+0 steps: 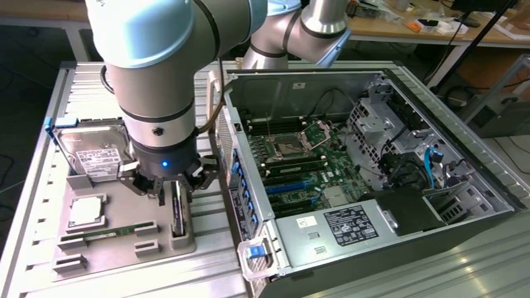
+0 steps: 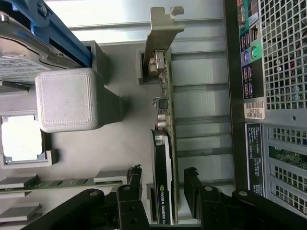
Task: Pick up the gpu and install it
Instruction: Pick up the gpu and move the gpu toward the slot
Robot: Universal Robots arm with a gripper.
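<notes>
Black two-finger gripper (image 2: 163, 171) w/ jaws apart, straddling the gpu (image 2: 162, 143), a thin dark circuit card w/ pale metal bracket. A gap shows on each side, so no grasp yet. Card stands on edge in its slot of the grey plastic tray (image 1: 124, 251), just beside the open silver PC case (image 1: 290, 93). Judged: pick barely begun; lift & seating on the green motherboard (image 1: 302, 164) all left.

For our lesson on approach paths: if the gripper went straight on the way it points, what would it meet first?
Probably the gpu: the gripper points down at it, fingers open on either side of the card standing on edge in the grey tray. Depth is unclear.
</notes>
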